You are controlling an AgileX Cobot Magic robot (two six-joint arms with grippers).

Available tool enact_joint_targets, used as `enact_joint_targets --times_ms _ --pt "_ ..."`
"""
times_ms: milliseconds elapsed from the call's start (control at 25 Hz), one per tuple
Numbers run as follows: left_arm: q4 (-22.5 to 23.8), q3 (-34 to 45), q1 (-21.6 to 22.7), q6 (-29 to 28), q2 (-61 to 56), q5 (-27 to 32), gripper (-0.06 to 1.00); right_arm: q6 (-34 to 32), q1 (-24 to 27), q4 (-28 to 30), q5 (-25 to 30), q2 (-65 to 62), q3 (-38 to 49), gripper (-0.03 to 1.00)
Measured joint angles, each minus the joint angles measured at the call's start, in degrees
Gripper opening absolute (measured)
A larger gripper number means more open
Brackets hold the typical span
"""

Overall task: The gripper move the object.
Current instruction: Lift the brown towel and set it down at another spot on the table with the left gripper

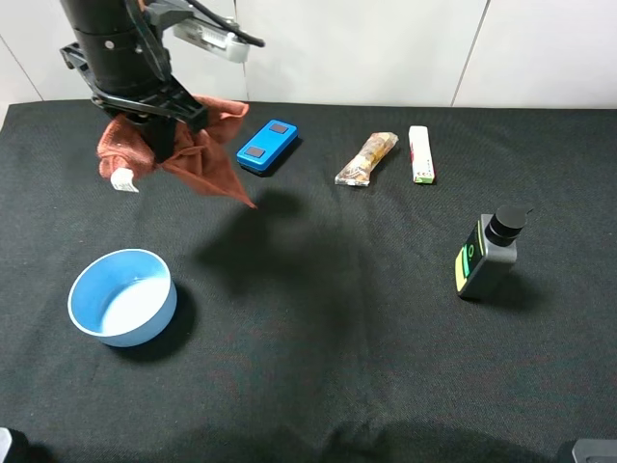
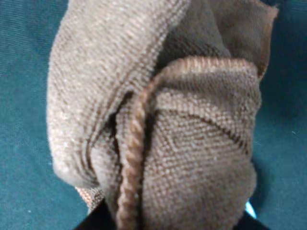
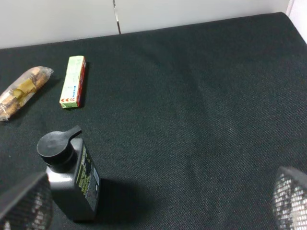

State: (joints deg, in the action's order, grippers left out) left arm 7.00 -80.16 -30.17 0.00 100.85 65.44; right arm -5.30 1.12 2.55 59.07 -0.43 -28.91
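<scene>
Exterior high view: L gripper [image 1: 159,145] is hanging above the table's [image 1: 337,338] far-left area w/ fingers clamping the bunched red-brown cloth [image 1: 202,159], which is dangling off the surface beneath them, near the blue box [image 1: 267,146].

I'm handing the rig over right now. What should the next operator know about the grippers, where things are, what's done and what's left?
Left gripper: shut on the red-brown cloth, which hangs above the table's far-left area.
Right gripper: open and empty, held back on the near side, well away from the pump bottle on the right.
Also on the table: blue bowl near-left, apparently empty. Along the far side are the blue case, snack bar and green-and-white box.
Done: cloth picked up.
Left: carry it over and release it. The destination is not evident from the views.
</scene>
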Motion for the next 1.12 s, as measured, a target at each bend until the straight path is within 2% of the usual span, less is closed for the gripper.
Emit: enact_joint_targets --times_ms 720,1120 --pt "0.0 0.0 -15.8 -8.7 -2.2 1.8 0.25 0.0 0.0 -0.1 0.0 0.0 0.0 0.69" --pt "-1.4 0.0 -22.0 -13.2 -2.2 1.8 0.25 0.0 0.0 -0.1 0.0 0.0 0.0 0.69"
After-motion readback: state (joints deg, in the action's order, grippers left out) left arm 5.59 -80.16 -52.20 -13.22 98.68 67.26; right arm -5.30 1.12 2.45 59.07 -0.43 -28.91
